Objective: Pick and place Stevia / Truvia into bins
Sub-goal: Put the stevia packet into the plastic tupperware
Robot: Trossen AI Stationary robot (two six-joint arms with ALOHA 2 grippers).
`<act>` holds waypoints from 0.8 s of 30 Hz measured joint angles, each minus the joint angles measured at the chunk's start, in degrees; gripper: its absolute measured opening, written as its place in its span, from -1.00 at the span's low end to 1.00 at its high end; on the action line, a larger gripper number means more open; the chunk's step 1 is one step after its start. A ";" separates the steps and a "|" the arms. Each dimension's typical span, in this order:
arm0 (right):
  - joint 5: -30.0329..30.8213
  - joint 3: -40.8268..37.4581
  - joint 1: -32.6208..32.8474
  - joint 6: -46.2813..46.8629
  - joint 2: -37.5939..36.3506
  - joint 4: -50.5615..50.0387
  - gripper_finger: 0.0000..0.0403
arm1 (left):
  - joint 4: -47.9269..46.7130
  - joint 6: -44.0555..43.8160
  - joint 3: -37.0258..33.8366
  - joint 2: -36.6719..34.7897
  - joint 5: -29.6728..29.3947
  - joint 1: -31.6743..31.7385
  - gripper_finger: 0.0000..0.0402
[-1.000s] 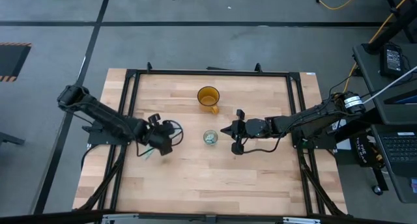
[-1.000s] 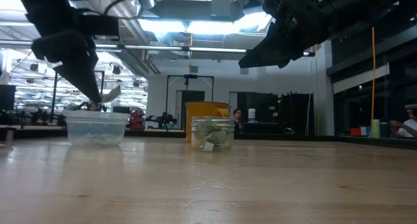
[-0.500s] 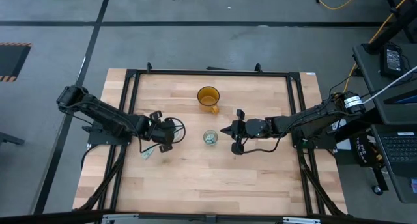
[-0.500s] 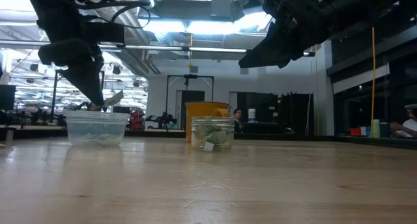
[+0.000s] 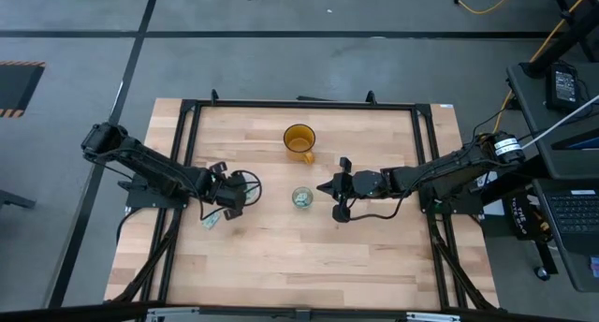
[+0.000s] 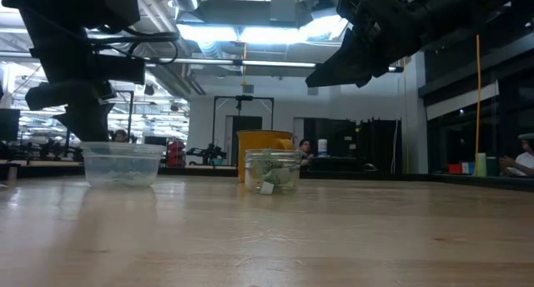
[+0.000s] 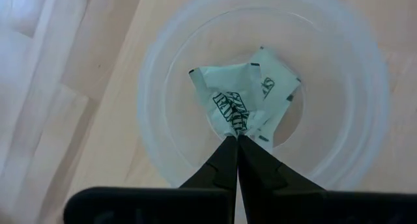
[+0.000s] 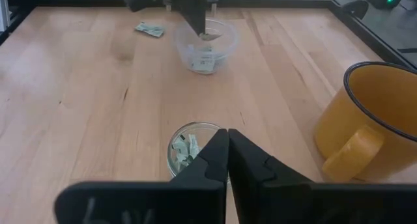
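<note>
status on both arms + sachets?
Left gripper shut on a sachet over the clear cup. Right gripper shut, empty, above the small cup. One loose sachet on the table.

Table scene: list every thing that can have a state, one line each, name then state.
left gripper: shut on a sachet, over the clear cup.
right gripper: shut, empty, above the small cup.
held sachet: pinched by its edge, inside the clear cup's rim.
clear cup: upright, sachets inside.
small cup: upright, sachets inside.
loose sachet: flat on the table, outside the cups.
mug: upright.
</note>
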 joint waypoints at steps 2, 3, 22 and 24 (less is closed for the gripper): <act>-0.02 0.00 0.00 0.00 0.00 0.00 -0.93 | 0.68 0.02 0.00 0.00 -0.03 0.00 -0.98; -0.01 0.00 0.00 0.00 0.00 0.02 -0.93 | 0.88 0.00 0.00 0.00 -0.02 0.00 -0.98; -0.02 0.00 0.00 -0.02 0.00 0.02 -0.93 | 2.66 2.61 1.56 0.00 0.79 0.00 -0.56; -0.02 0.00 0.00 -0.02 0.02 0.02 -0.93 | 1.99 4.66 3.09 0.00 2.59 0.00 -0.54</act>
